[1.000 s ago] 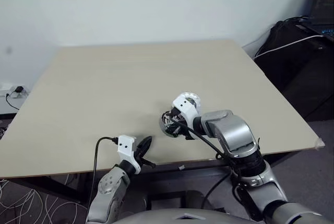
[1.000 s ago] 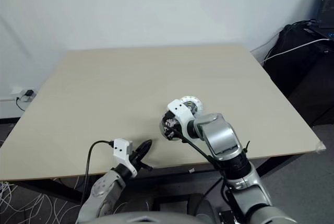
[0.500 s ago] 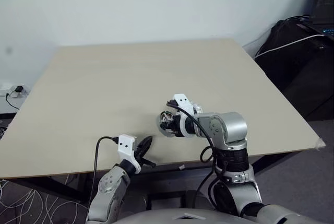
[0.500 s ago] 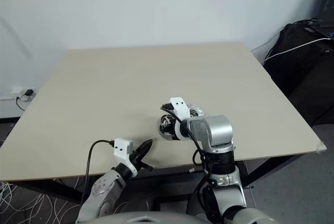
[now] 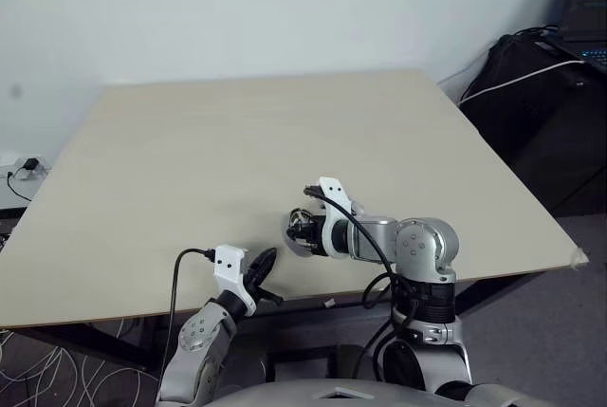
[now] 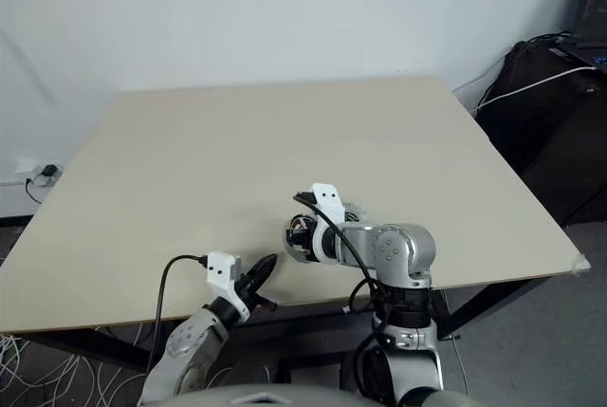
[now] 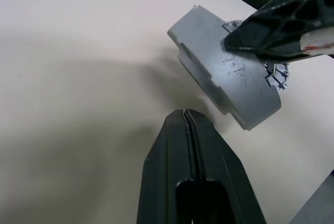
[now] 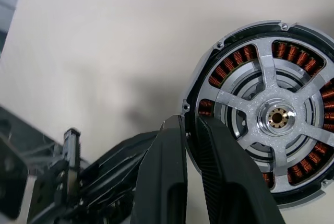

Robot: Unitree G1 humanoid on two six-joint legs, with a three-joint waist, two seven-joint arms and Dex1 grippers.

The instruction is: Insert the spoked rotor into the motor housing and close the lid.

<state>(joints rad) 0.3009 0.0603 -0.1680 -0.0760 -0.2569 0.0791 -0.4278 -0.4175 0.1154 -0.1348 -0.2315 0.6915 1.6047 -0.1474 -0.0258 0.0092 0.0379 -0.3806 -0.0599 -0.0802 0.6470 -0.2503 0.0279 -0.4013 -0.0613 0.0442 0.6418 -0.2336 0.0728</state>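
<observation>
- The right end effector hangs over the near part of the pale counter, pinching the rim of the motor housing between its two black fingers.
- In the right wrist view the housing faces the camera: a ring of reddish-copper windings shows behind the pale spokes and hub of the spoked rotor, which sits inside the housing.
- The fingers grip the housing's edge, one on each side of the rim, with only a narrow gap between them.
- In the left wrist view the same assembly appears as a smooth grey disc, tilted on edge above the counter, with a black finger of the right end effector across its upper part.
- The left end effector is pressed together and carries nothing; it sits low at the counter's near edge, pointing toward the held housing, near it but apart from it.
- A black bag with a white cable stands beyond the counter's right side.
</observation>
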